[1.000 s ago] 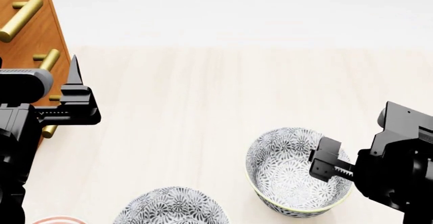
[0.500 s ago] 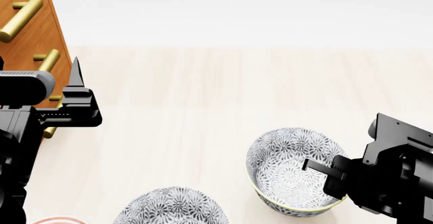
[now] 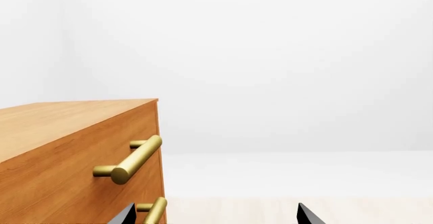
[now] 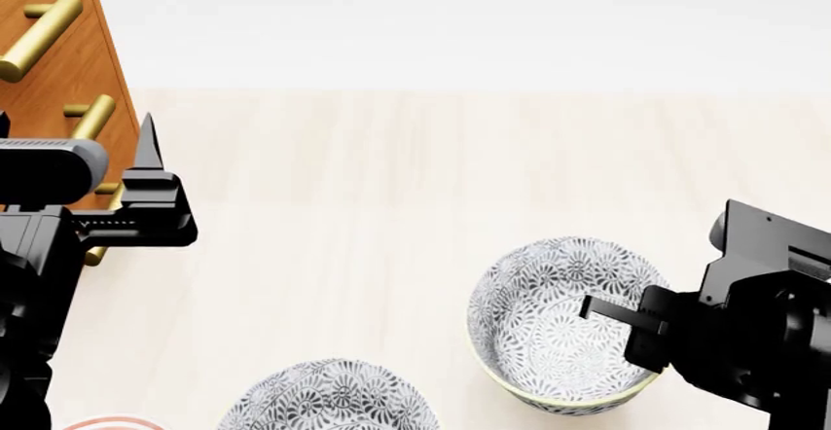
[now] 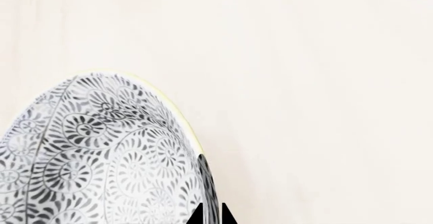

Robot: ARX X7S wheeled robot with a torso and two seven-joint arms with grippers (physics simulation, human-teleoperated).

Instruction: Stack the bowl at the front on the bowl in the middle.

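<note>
Only the right wrist view shows the right gripper (image 5: 208,215) with its two dark fingertips pinched close on the rim of the patterned bowl (image 5: 101,153); the head view shows one finger reaching over that bowl (image 4: 559,338) at lower right, with a second patterned bowl (image 4: 327,396) at the bottom edge. The left gripper (image 3: 211,215) has its tips wide apart, holding nothing, raised beside the wooden dresser (image 3: 61,148) with brass handles (image 3: 132,159) at the head view's left.
</note>
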